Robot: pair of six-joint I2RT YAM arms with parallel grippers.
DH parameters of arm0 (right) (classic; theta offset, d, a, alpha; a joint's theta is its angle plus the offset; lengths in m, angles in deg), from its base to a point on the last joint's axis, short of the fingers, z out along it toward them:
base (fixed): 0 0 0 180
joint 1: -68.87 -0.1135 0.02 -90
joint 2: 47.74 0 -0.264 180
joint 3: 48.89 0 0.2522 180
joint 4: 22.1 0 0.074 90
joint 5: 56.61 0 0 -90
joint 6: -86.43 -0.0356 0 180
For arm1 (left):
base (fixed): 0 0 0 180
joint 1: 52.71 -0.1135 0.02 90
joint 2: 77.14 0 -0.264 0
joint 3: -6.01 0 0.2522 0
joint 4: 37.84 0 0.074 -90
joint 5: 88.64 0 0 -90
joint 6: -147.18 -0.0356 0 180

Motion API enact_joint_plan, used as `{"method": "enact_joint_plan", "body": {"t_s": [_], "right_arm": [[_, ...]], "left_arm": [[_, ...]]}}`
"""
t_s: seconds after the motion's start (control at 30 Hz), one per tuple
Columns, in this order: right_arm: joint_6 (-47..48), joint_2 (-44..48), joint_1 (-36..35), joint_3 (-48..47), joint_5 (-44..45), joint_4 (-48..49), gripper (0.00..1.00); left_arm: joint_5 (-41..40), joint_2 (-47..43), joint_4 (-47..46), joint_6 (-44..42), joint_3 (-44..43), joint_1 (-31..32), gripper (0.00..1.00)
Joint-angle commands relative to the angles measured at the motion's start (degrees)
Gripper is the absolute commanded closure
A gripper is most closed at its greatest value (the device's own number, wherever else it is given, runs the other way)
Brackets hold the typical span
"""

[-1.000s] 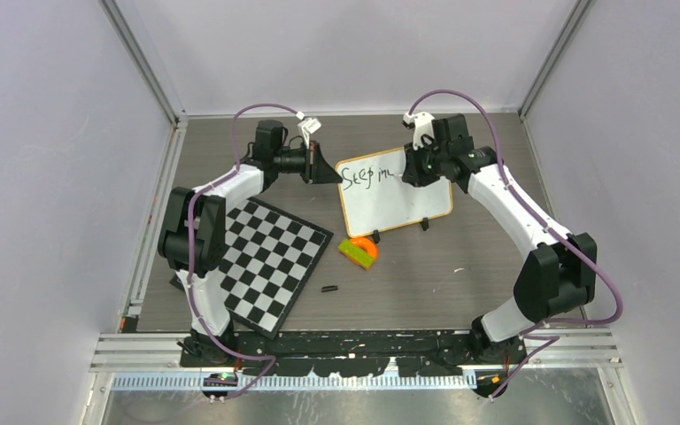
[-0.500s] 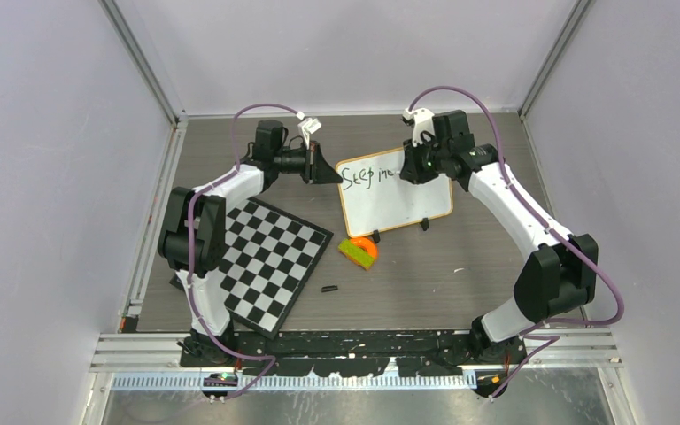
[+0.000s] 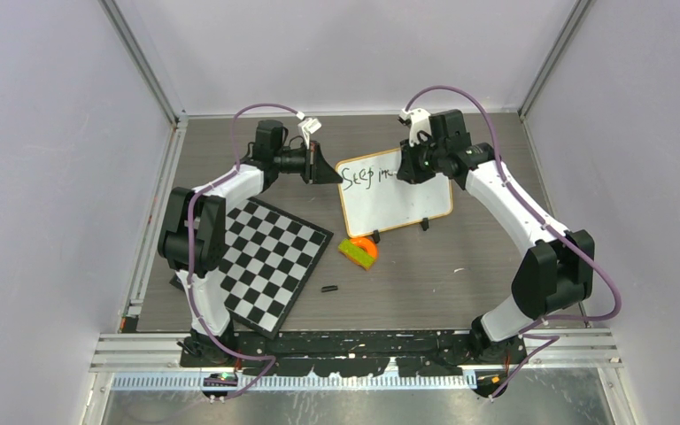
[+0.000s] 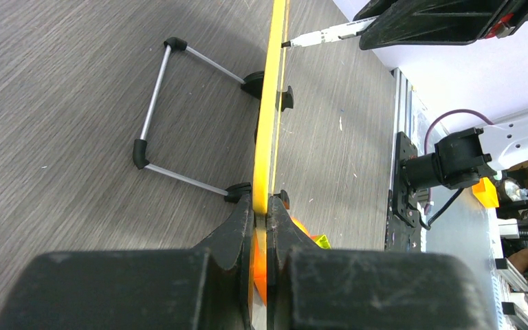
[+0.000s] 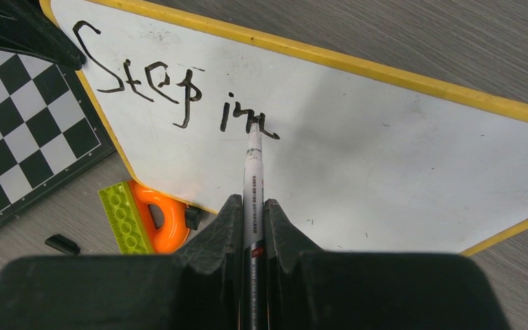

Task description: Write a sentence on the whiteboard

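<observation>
The whiteboard [image 3: 398, 199] stands propped at the back middle of the table, with a thin yellowish frame; it fills the right wrist view [image 5: 399, 158] and shows edge-on in the left wrist view [image 4: 269, 124]. The sentence [image 5: 172, 93] reads "Step in" in dark marker, with the last letter unfinished. My left gripper [image 4: 261, 210] is shut on the board's left edge. My right gripper [image 5: 251, 206] is shut on a white marker [image 5: 253, 172], whose tip touches the board at the end of "in". The marker tip also shows in the left wrist view [image 4: 320, 37].
A black-and-white chequered board [image 3: 270, 261] lies left of the whiteboard. A green brick with an orange arch piece [image 3: 359, 251] lies just in front of the whiteboard's lower left corner. A small black piece [image 3: 328, 289] lies nearer the front. The board's wire stand [image 4: 155, 117] sits behind it.
My right gripper has shifted slightly. The left gripper and the board have not moved.
</observation>
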Motion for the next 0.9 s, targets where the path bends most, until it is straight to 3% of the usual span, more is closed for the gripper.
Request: {"method": "enact_joint_plan", "body": {"t_s": [0.0,0.33,0.87], "right_arm": [[-0.42,-0.44,-0.40,-1.75,0.81,1.85,1.00],[0.57,-0.19,1.00,-2.40,5.10,1.49,1.00],[0.39,3.37,1.98,-2.20,1.67,-0.18,1.00]], "left_arm": [[-0.41,-1.91,-0.10,-1.73,-0.43,0.68,1.00],[-0.51,-2.14,0.15,-2.13,-0.13,0.67,1.00],[-0.52,-2.10,0.07,-1.88,-0.19,0.67,1.00]]}}
